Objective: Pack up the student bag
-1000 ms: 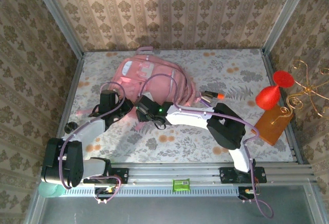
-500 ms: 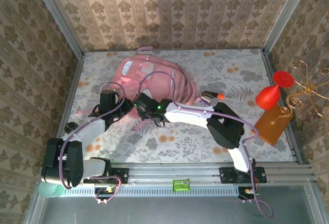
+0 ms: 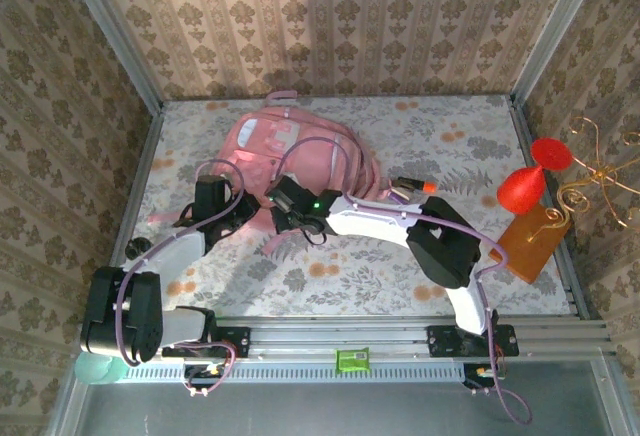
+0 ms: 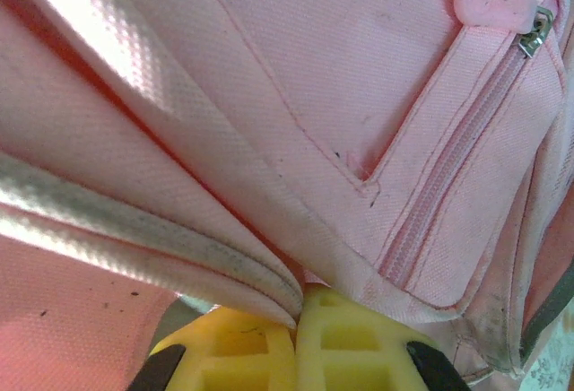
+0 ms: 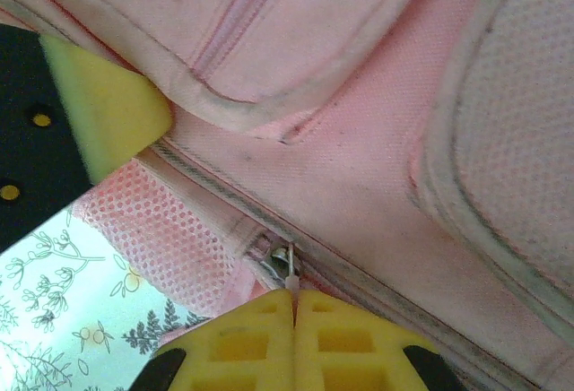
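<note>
Bag: the large, soft, pink fabric student bag point(image 3: 300, 146) lies flat on the far left-centre part of the flower-patterned bench point(image 3: 470, 146). Its top loop points to the back wall, so its long axis runs about near to far.
Right pincer: the right pincer point(image 5: 293, 306) is fully closed, and its yellow pads pinch the small metal zip pull point(image 5: 285, 264) at the bag's near edge.
Left pincer: the left pincer point(image 4: 296, 306) is closed too, on a piped fold of the pink fabric, just beside the right one.
Key relation: the bag lies beyond both pincers, and the zip track runs slantwise away from the pull. The right arm probably has to draw the pull along this track while the left arm holds the cloth tight.
Room: there is free bench to the right of the bag. A small pen-like thing with an orange tip point(image 3: 412, 188) lies near the right arm.
</note>
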Action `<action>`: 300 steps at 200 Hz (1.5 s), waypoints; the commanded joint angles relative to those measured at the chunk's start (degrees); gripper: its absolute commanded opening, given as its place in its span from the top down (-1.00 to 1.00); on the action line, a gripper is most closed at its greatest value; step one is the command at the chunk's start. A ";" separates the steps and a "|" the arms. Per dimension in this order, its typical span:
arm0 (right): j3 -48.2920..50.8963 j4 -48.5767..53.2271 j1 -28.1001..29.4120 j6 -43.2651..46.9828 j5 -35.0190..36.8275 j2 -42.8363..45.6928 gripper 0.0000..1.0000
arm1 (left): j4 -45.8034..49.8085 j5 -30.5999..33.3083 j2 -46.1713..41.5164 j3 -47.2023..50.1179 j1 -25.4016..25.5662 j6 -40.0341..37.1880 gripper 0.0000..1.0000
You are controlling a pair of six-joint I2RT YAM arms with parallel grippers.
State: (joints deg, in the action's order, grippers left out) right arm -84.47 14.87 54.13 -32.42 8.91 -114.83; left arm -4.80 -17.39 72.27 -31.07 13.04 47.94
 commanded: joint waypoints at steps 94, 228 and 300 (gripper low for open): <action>1.95 -0.29 -1.31 -3.06 -5.09 -1.77 0.70 | 0.37 -1.81 -0.19 -0.05 -0.27 -2.49 1.00; 3.68 -0.24 -1.09 -2.48 -2.88 -1.78 0.99 | 0.58 -2.12 -0.37 0.00 -0.73 -2.53 1.00; 13.72 2.52 -3.12 -5.26 0.31 7.09 1.00 | 2.54 -4.36 -2.91 1.26 -6.78 -4.28 1.00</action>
State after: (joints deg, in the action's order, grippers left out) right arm -74.83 10.46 52.56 -35.33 4.49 -110.74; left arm -4.34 -21.58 71.68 -30.59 9.54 47.11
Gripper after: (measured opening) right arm 0.066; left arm 0.045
